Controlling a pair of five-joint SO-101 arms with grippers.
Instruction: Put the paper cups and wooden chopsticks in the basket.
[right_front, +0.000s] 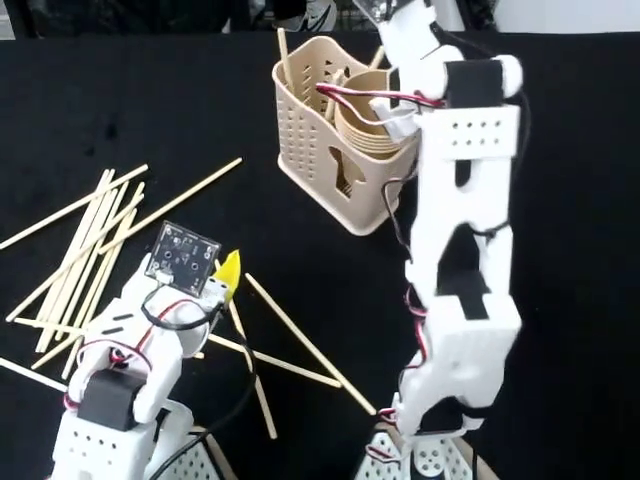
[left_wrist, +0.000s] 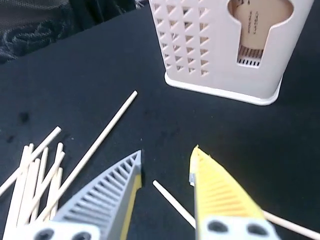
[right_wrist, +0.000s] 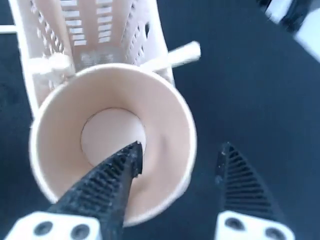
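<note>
**High view**
- basket (right_front: 320, 160): upright at 12 o'clock on the black table (right_front: 560, 300).
- cups (right_front: 362, 125): stacked inside the basket, on its 3 o'clock side.
- chopsticks in basket (right_front: 285, 60): a few stand up at its 10 o'clock corner.
- loose chopsticks (right_front: 85, 245): pile flat on the table at 9 o'clock, more lying crossed near 6 o'clock.
- left gripper (right_front: 226, 274): 7 o'clock, low over the crossed sticks, well apart from the basket.
- right gripper (right_front: 392, 105): 1 o'clock, at the rim of the cups.

**Left wrist view**
- left gripper (left_wrist: 166, 152): fingers spread, holding nothing.
- loose chopsticks (left_wrist: 30, 180): pile off to the grey finger's side. One stick lies on the table between the fingers, another slants beside the grey one.
- basket (left_wrist: 200, 50): ahead of the gripper, not touching it. A cup shows through its cutout.

**Right wrist view**
- right gripper (right_wrist: 181, 147): wide. One finger is inside the top cup and the other outside, with the cup wall between them, not pinched.
- cups (right_wrist: 112, 130): seated in the basket (right_wrist: 100, 35).
- chopsticks in basket (right_wrist: 175, 54): two tips show just beside the cup rim.
</note>
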